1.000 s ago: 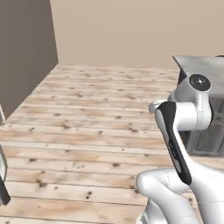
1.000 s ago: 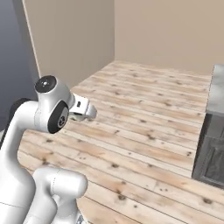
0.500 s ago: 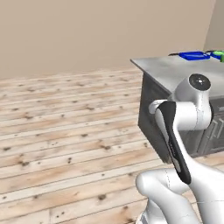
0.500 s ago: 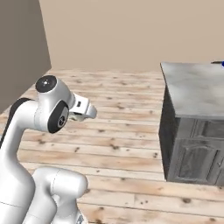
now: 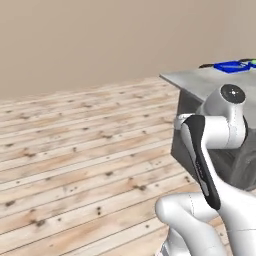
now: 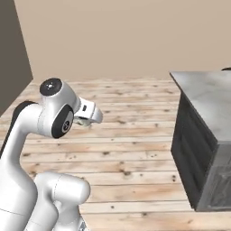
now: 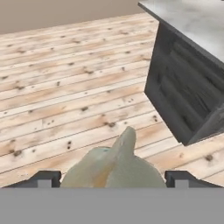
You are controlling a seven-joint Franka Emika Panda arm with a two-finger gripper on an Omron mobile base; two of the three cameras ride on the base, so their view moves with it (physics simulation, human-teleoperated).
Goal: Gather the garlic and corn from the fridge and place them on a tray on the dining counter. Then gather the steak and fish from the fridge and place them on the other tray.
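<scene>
Off-white garlic point(image 7: 114, 168) sits pinched between my widely spread gripper point(image 7: 113, 178) fingers; I judge I should carry it level toward the blue tray point(image 5: 231, 65) on the dining counter point(image 5: 210, 82).

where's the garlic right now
In the hand view the garlic sits low centre between the gripper fingertips, above the wooden floor, left of the dining counter.

The dining counter point(image 5: 200, 80) stands on the floor point(image 5: 75, 150), ahead-right of the hand; a tray point(image 5: 231, 66) lies on its far end.
</scene>
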